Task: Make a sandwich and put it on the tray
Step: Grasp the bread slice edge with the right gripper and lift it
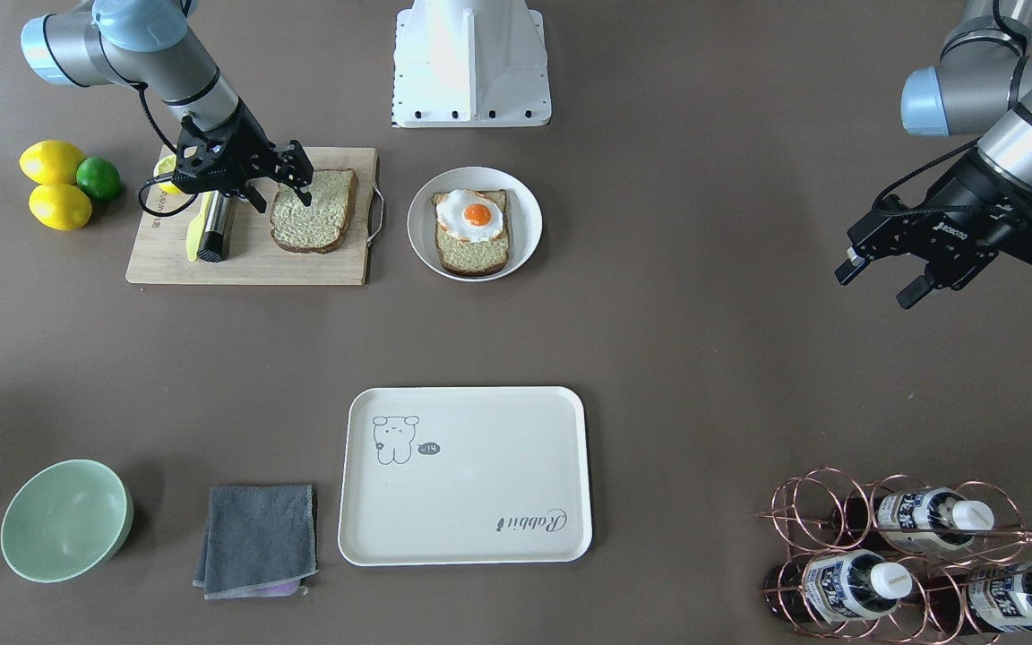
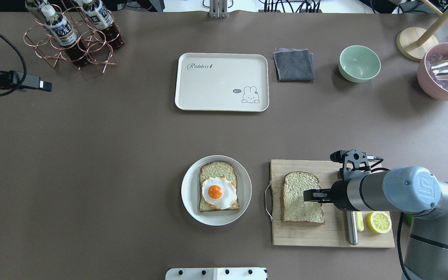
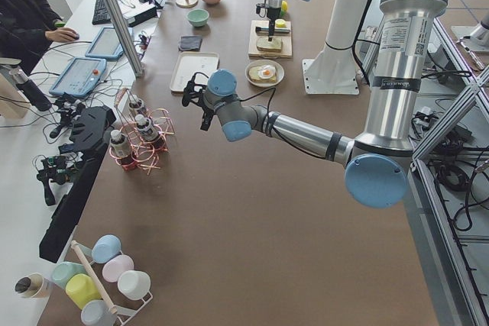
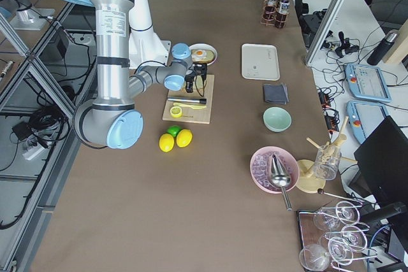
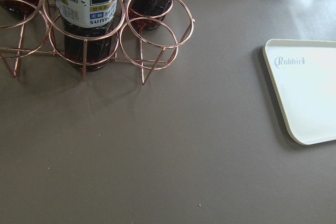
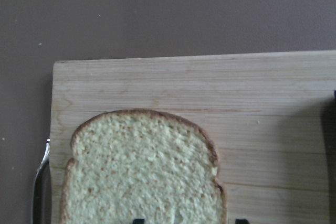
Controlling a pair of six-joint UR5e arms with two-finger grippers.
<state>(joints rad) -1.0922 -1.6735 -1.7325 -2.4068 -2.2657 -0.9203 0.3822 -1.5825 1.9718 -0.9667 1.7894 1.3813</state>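
Sandwich [image 1: 471, 255] only half built: bottom slice with egg [image 1: 477, 213] on top sits in plate [image 1: 417, 228], near centre of worktop [image 1: 704, 358]. Loose slice [image 1: 313, 210] lies flat on board [image 1: 247, 264], just right of the plate on the robot's side. Tray [image 1: 480, 466] is far centre, well apart from both, nothing on it.

Right pincer [image 1: 281, 193] hangs over the loose slice's right edge, pointing down, fingers spread and holding nothing. In the wrist view its two tips [image 6: 137, 220] show at the bottom edge, apart, over the bread. Likely lined up this way to close on the slice's edge and lift it. Cannot tell if the tips touch the bread yet.

Left pincer [image 1: 879, 279] is parked far left by the bottle rack [image 1: 838, 528], fingers spread, empty, above the worktop. Probably kept there to stay clear of the right arm's path to the plate.

Judged step: grasp the loose slice, then set it on the egg. Task looks early, since nothing is stacked fully or on the tray. Risks: a thin flat slice may slip from an edge pinch, and a skewed drop could shift the egg. The plate's rim may hinder the later pick-up.
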